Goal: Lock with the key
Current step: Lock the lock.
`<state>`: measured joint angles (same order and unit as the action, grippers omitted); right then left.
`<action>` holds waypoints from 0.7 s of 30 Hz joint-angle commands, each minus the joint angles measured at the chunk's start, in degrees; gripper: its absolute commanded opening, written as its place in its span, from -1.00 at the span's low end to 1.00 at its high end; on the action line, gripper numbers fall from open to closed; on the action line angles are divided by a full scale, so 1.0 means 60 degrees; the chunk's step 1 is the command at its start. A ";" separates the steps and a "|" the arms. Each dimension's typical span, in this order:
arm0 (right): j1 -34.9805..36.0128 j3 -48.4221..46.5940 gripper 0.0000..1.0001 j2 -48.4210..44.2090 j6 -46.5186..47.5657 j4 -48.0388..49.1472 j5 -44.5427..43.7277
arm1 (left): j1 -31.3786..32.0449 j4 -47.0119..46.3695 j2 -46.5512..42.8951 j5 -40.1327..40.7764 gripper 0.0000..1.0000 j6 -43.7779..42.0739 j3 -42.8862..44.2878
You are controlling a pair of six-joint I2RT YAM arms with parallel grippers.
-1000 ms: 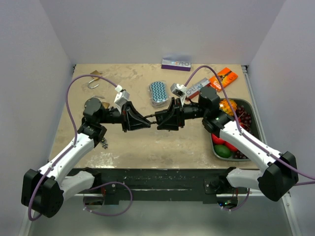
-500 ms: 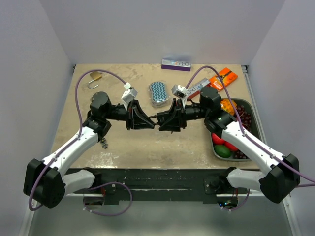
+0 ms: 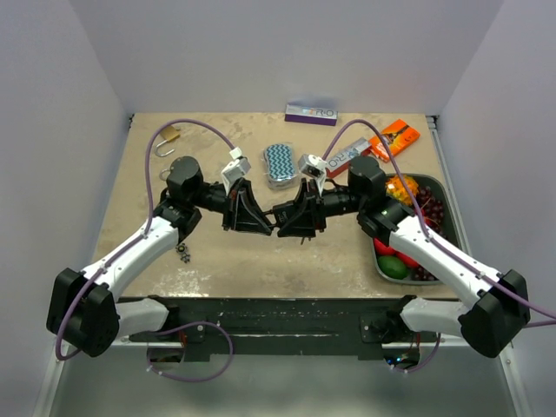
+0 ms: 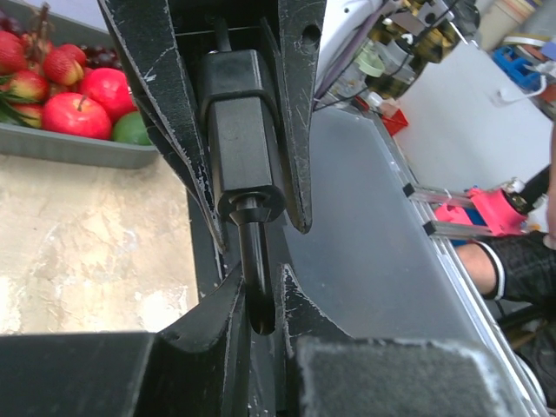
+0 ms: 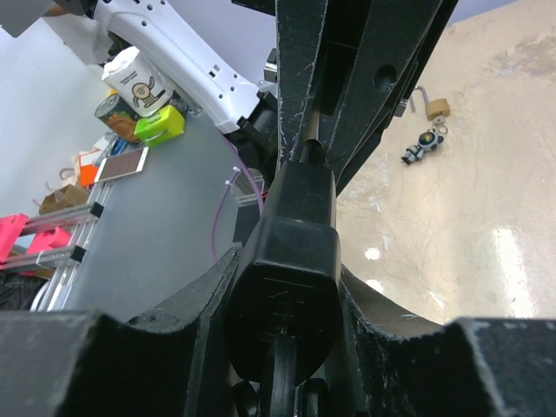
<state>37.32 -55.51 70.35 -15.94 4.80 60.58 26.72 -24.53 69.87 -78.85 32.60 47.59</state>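
Left gripper (image 4: pixel 259 294) pinches shut on the thin shaft (image 4: pixel 257 261) of a black handle (image 4: pixel 245 130), itself clamped in the right gripper (image 3: pixel 287 226) above mid-table; the padlock (image 3: pixel 167 139) lies at the far-left corner; the key (image 3: pixel 182 253) rests beside the left arm (image 3: pixel 130 261).

Left fingers (image 3: pixel 257 214), right fingers (image 3: pixel 296 216) tip-to-tip; padlock (image 3: pixel 168 138) well apart.

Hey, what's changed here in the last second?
The left arm swung in toward the centre, bringing the left gripper closer to the right gripper along the black tool they both hold. Nothing was grabbed or released. The padlock and keychain stayed put.
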 commanded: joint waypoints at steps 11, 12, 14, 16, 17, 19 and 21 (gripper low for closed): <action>0.2305 0.0375 -1.00 0.1620 0.0621 0.0915 -0.0370 | 0.2065 -0.0615 0.0675 0.2900 -1.00 -0.0363 0.2526; 0.2320 0.0214 -1.00 0.1794 0.0636 0.0769 -0.0326 | 0.2080 -0.0396 0.0719 0.2975 -1.00 -0.0597 0.2628; 0.2378 0.0009 -1.00 0.1898 0.0884 0.0287 -0.0311 | 0.2094 0.0147 0.0851 0.3194 -1.00 -0.0731 0.2746; 0.2466 -0.0182 -1.00 0.1972 0.1074 0.0037 -0.0399 | 0.2182 0.0789 0.0982 0.3341 -1.00 -0.1008 0.2965; 0.2539 -0.0226 -1.00 0.2001 0.1104 -0.0139 -0.0413 | 0.2226 0.0953 0.1012 0.3458 -1.00 -0.1096 0.3024; 0.2583 -0.0343 -1.00 0.2161 0.1294 -0.0374 -0.0428 | 0.2357 0.1668 0.1114 0.3605 -1.00 -0.1550 0.3331; 0.2686 -0.0460 -1.00 0.2235 0.1514 -0.0755 -0.0501 | 0.2417 0.2066 0.1173 0.3824 -1.00 -0.1799 0.3551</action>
<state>37.91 -58.26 72.38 -17.50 0.56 61.30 28.36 -4.05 74.61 -82.15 26.00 56.51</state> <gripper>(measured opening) 0.388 0.144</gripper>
